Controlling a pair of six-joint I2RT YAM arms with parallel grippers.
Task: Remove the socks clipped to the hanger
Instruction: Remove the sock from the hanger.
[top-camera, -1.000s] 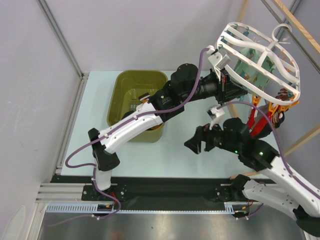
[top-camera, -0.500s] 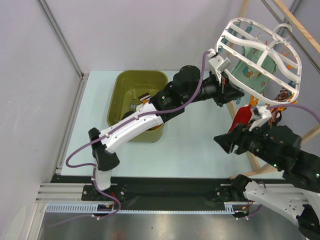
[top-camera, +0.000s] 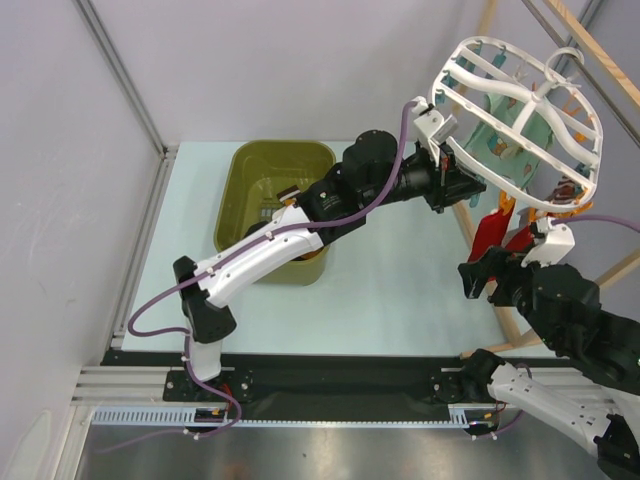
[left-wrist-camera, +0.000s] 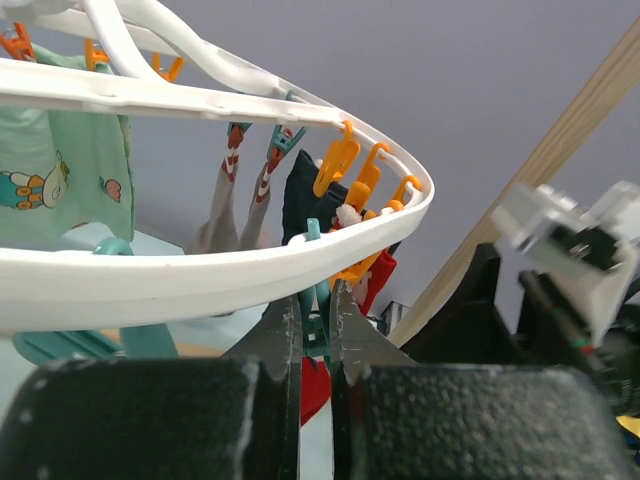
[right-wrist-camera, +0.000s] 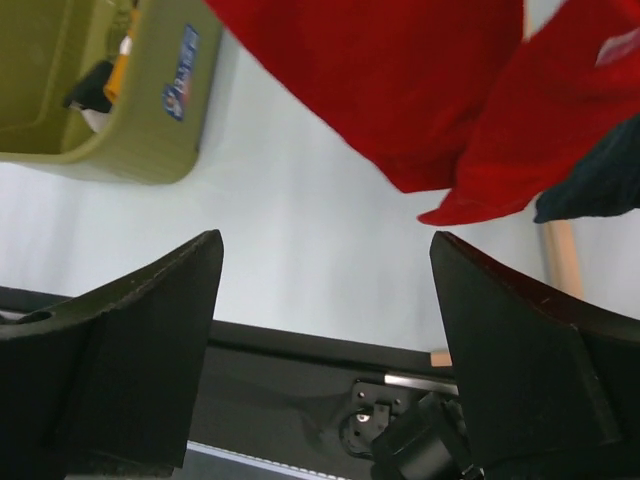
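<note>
Right gripper (top-camera: 483, 283) gaping below the red socks (right-wrist-camera: 400, 80); left gripper (top-camera: 460, 187) pinched on the hanger (top-camera: 510, 88).
Nearest the bases, the right gripper hovers over the bench (top-camera: 400, 290), its jaws spread wide with nothing between them, just under the two red socks dangling from the hanger. Further out, the left gripper is squeezed almost closed at the hanger's near rim, with a teal peg (left-wrist-camera: 317, 320) in the slit between its fingers. A black sock (left-wrist-camera: 300, 195) and a mint bear-print sock (left-wrist-camera: 60, 180) hang clipped beyond. The hanger is raised at the far right, well apart from the olive tub (top-camera: 283, 147) on the left.
</note>
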